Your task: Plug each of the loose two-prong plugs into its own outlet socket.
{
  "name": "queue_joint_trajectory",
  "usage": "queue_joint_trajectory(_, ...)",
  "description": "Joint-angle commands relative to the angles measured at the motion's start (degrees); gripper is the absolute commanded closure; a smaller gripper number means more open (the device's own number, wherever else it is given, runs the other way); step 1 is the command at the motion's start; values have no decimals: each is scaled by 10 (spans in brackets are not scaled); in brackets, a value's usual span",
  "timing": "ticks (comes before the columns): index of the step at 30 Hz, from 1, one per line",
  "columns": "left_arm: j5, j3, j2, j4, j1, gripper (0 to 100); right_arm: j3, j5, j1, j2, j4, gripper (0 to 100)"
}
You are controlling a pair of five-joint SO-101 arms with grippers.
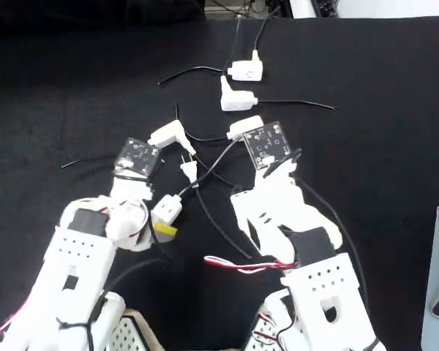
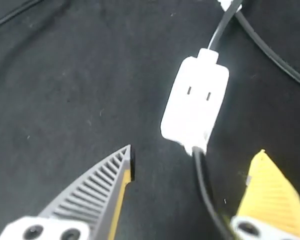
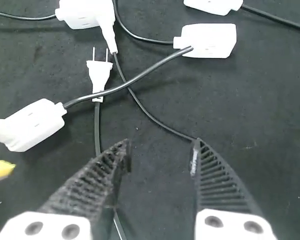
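Where several black cords cross at mid-bench [image 1: 380,183], a loose two-prong plug [image 3: 99,75] lies flat and unplugged, prongs pointing far; one black cord [image 3: 140,75] passes over its near end. To its near left lies a white outlet socket [image 2: 195,105], slots facing up and vacant; the left end effector [image 2: 195,152] hangs open just near of this socket, its grey finger [image 2: 107,182] and yellow finger [image 2: 267,187] on either side of the socket's cord, gripping nothing. To the near right of the plug the right end effector [image 3: 160,145] hangs open above bare cloth and a passing cord, likewise gripping nothing. A second socket [image 3: 207,40] lies far right of the plug; a third socket [image 3: 82,12] far left; two more white units [image 1: 245,71] [image 1: 234,99] lie farther off.
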Motion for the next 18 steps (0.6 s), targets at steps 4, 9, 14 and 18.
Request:
queue_joint_trajectory(4, -1, -4, 114, -109, 9, 648, -5, 0, 24, -5, -10, 815)
queue_joint_trajectory(9, -2, -18, 205, -168, 10, 706, -22, 1, 103, -7, -10, 815)
queue_joint_trajectory(14, -2, -48, 238, -167, 10, 775, -48, -3, 174, -7, -10, 815)
queue_joint_trajectory(18, -1, -64, 232, -165, 5, 873, -65, -4, 200, -7, -11, 815)
